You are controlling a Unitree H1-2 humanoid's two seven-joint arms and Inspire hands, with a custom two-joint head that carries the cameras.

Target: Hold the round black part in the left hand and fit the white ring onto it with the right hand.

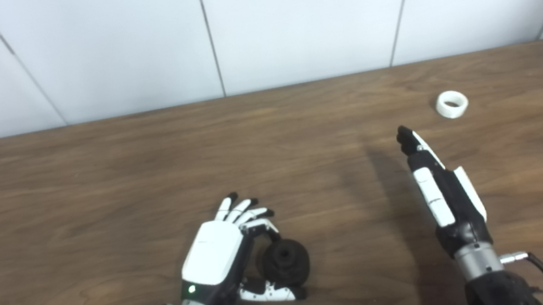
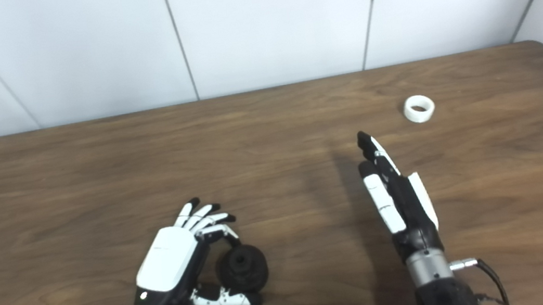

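Fingers [image 1: 245, 213] of left hand [image 1: 214, 252] spread beside black part [image 1: 284, 262]; right hand [image 1: 439, 191] straight, empty.

Both forearms cut off by the bottom edge. Palm of left hand [image 1: 219, 251] turned away, hidden. Contact between its fingers [image 1: 245, 213] and round black part [image 1: 284, 262] not discernible. Table [image 1: 99, 196] cropped at left, right and bottom. White ring [image 1: 452, 104] too small for detail.

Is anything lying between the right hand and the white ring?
Nothing: only bare table separates the right hand from the ring, in both eye views.
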